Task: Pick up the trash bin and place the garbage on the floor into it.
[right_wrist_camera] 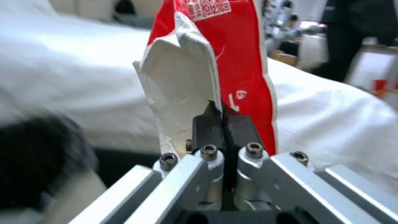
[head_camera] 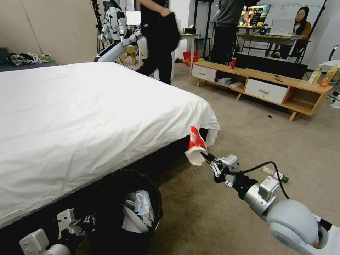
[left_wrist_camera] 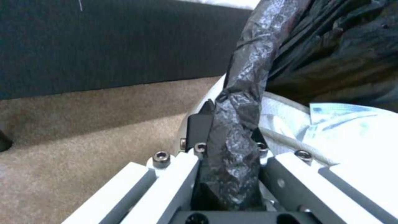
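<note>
The right end effector (head_camera: pixel 209 158) is pinching a flattened red-and-white packet (head_camera: pixel 195 144), its two black fingers (right_wrist_camera: pixel 209 124) pressed together on the packet's lower edge, so the packet is standing up above them in the air. It is hovering off the corner of the bed (head_camera: pixel 88 120), above the carpet (head_camera: pixel 226 212) and to the right of the trash bin (head_camera: pixel 125 209).

The left end effector (left_wrist_camera: pixel 226 130) is clamping the bin's rim, fingers closed on the crinkly black bag (left_wrist_camera: pixel 244 93) folded over it. The bin is sitting low beside the bed's dark base, with white crumpled tissue (head_camera: pixel 136 212) already inside.

A small clear green-capped bottle (head_camera: pixel 275 173) is lying on the carpet just beyond the right arm.
</note>
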Tool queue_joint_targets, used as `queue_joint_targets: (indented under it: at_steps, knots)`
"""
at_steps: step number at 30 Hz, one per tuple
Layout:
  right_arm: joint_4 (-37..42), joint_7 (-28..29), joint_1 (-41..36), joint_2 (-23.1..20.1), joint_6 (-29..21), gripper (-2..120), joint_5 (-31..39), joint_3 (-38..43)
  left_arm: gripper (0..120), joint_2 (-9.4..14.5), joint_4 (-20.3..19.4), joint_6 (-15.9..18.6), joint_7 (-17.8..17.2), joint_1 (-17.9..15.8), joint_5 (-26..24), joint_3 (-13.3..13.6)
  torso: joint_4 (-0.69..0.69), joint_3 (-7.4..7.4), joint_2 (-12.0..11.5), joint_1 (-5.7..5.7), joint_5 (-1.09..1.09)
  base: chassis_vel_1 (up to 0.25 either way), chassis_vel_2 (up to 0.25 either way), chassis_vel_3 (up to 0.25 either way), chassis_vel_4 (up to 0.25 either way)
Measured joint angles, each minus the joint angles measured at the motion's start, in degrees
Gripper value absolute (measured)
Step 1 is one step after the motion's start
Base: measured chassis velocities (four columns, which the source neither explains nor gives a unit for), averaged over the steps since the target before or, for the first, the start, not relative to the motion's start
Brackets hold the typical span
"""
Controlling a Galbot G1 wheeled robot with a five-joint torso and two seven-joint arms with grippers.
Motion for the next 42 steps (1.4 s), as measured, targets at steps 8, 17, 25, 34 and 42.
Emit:
queue_joint_targets:
  at_steps: [8,17,25,34,42]
  knots:
    - [2.70,-1.87,10.70,2.10,0.31,0,8.63,-10.14,2,0.34,0.11,-0.01,0.45,0.00,0.11,0.37,-0.01,0.00,0.01,0.00,0.00,0.000,0.000,0.000,0.000]
    - [1.68,-4.39,25.05,6.89,0.60,0,13.24,-28.25,2,0.16,0.08,0.00,1.05,0.12,0.71,0.37,0.00,0.00,0.01,0.00,0.00,0.000,0.000,0.000,0.000]
    - [-0.05,-4.09,32.19,9.51,-1.87,0,14.43,-39.83,2,-0.01,0.08,0.00,1.34,-0.02,1.12,0.19,0.00,0.00,0.01,0.00,0.00,0.000,0.000,0.000,0.000]
    - [-2.39,-2.27,32.92,10.95,-3.62,0,12.86,-44.98,2,0.03,-0.22,-0.01,1.35,0.02,1.01,-0.35,-0.01,0.00,0.01,0.00,0.01,0.000,0.000,0.000,0.000]
    - [-4.03,-0.91,29.27,10.76,-5.22,0,9.99,-45.97,2,-0.36,-0.24,0.00,1.35,-0.13,0.99,-0.28,-0.01,0.00,0.01,0.00,0.01,0.000,0.000,0.000,0.000]
